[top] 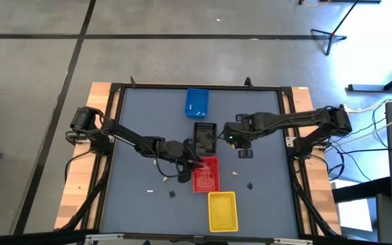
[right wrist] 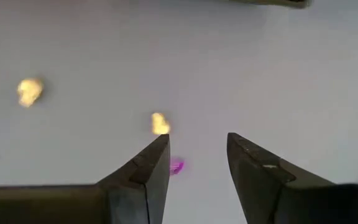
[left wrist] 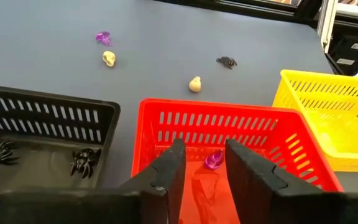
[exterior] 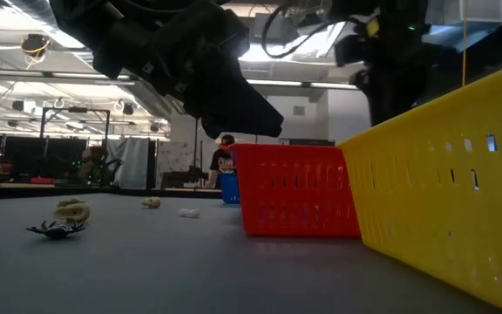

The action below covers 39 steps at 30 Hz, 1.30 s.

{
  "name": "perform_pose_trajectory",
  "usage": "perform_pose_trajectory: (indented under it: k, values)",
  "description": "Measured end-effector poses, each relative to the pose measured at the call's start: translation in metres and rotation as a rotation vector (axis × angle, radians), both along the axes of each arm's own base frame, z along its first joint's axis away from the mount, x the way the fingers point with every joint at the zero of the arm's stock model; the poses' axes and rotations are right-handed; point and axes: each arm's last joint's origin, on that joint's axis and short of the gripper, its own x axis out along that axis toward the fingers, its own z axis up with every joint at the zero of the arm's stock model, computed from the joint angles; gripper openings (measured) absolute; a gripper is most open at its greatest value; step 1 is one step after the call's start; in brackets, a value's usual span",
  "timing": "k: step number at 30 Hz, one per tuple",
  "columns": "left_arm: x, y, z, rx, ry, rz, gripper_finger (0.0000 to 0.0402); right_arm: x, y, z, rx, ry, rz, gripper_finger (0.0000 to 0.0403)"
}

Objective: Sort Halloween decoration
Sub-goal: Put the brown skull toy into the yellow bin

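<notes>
Fingers of the left gripper (left wrist: pixel 205 171) apart over the red tray (left wrist: pixel 303 158), purple piece (left wrist: pixel 214 160) lying in it; right gripper (right wrist: pixel 197 155) open too.

A lab: concrete floor (top: pixel 182 17), tripod stands (top: pixel 332 30), ceiling strip lights (exterior: pixel 24 57).

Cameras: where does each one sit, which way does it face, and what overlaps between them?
High: overhead, straight down on the table, both arms, four trays in a row.
Low: table height, looking level past the yellow tray and red tray into the room; arms overhead.
Left wrist: left tool open above the red tray, a purple piece on the tray floor beyond its fingers.
Right wrist: right tool open over bare table, cream pieces ahead.
Shared: left wrist and low both show the red and yellow trays.
</notes>
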Motion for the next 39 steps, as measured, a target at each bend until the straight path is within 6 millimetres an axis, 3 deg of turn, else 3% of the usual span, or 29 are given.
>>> perform_pose_trajectory:
  k: [8,18,26,39]
  values:
    - [0.0,0.0,0.0,0.001,0.0,0.0,0.0107,-0.033,0.001,-0.037,0.046,-0.117,0.064,0.0159]
    - [0.0,0.0,0.0,0.002,-0.004,0.003,0.0108,-0.045,0.001,-0.089,0.043,-0.161,0.082,0.0159]
    - [0.0,0.0,0.0,0.004,-0.004,0.003,0.0108,-0.049,0.001,-0.098,0.059,-0.168,0.086,0.0159]
    - [0.0,0.0,0.0,0.004,-0.005,0.003,0.0108,-0.045,0.001,-0.096,0.058,-0.211,0.087,0.0159]
